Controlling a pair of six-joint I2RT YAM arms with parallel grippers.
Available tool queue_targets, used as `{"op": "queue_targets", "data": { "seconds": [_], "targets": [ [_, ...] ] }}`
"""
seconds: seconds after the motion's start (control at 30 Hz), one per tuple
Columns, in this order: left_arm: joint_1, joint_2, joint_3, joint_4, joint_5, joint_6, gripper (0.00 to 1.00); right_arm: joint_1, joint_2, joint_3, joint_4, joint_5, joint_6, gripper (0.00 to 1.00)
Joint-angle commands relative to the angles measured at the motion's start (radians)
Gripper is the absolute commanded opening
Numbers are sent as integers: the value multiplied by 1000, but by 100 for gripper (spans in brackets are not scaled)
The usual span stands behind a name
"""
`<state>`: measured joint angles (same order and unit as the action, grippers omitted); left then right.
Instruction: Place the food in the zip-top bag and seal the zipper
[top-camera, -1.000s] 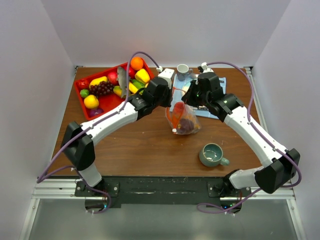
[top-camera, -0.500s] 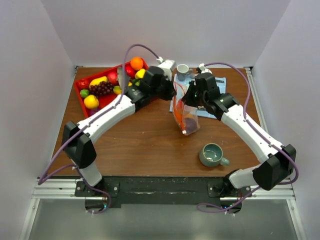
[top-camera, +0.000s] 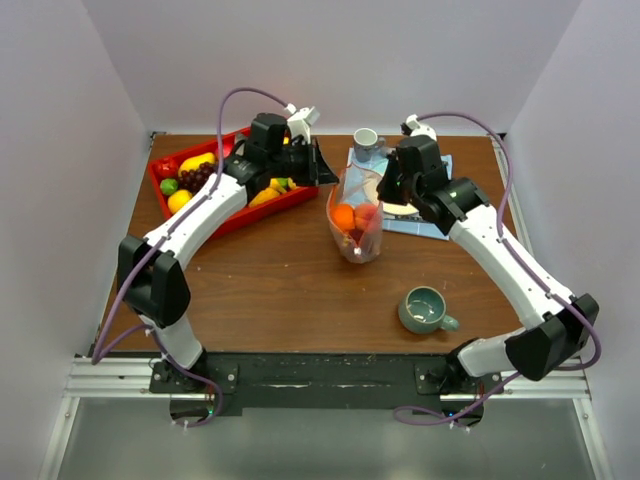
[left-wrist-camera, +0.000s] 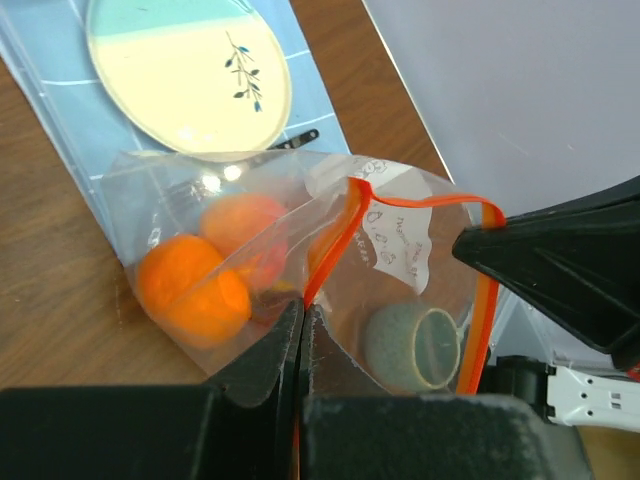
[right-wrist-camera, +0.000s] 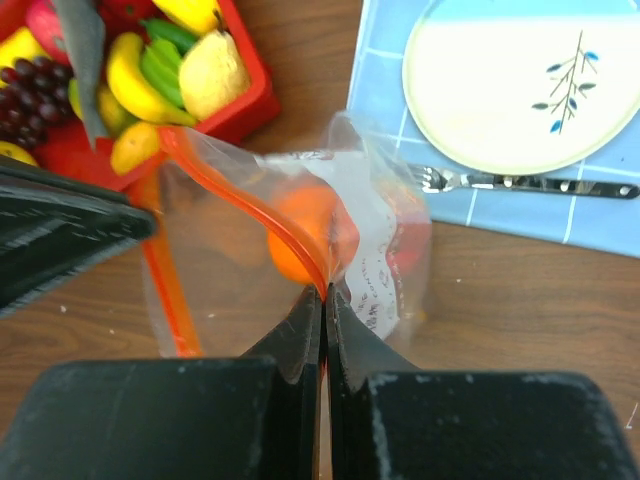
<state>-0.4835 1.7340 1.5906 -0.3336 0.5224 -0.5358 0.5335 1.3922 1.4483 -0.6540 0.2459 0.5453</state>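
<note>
The clear zip-top bag (top-camera: 354, 222) hangs upright between both grippers over the table, its mouth spread. Inside it lie an orange (left-wrist-camera: 190, 290), a peach-coloured piece (left-wrist-camera: 240, 223) and something red (top-camera: 367, 214). My left gripper (top-camera: 331, 180) is shut on the orange-red zipper (left-wrist-camera: 330, 240) at the bag's left rim (left-wrist-camera: 302, 304). The right gripper (top-camera: 383, 190) is shut on the same strip at the opposite rim (right-wrist-camera: 325, 292). More food (top-camera: 205, 176) sits in the red tray: grapes, banana (right-wrist-camera: 135, 85), lemon, green pieces. I see a white slider at the zipper's low front end.
The red tray (top-camera: 240, 213) stands at the back left, just behind the left gripper. A blue placemat (top-camera: 425, 222) with a plate (right-wrist-camera: 520, 80) and a fork (right-wrist-camera: 520, 184) lies back right, a grey cup (top-camera: 366, 139) behind the bag, a green mug (top-camera: 426, 309) front right.
The left gripper closed on the zipper and rose, spreading the bag's mouth. The bag swung from a narrow edge-on hang to a wide one.
</note>
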Motion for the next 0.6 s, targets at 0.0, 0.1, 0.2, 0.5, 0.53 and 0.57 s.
{"op": "queue_targets", "data": {
  "seconds": [0.0, 0.1, 0.2, 0.5, 0.53, 0.57],
  "targets": [
    [-65, -2, 121, -34, 36, 5, 0, 25, -13, 115, -16, 13, -12, 0],
    [-63, -11, 148, -41, -28, -21, 0, 57, 4, 145, -36, 29, -18, 0],
    [-15, -39, 56, 11, -56, -50, 0, 36, -7, 158, -79, 87, -48, 0],
    [-115, 25, 17, 84, -74, -61, 1, -17, -79, 169, -151, 134, -93, 0],
    [-125, 32, 41, 84, -78, -61, 1, -20, -85, 167, -157, 145, -94, 0],
    [-142, 39, 49, 93, -81, -65, 1, -21, -96, 169, -164, 164, -99, 0]
  ]
}}
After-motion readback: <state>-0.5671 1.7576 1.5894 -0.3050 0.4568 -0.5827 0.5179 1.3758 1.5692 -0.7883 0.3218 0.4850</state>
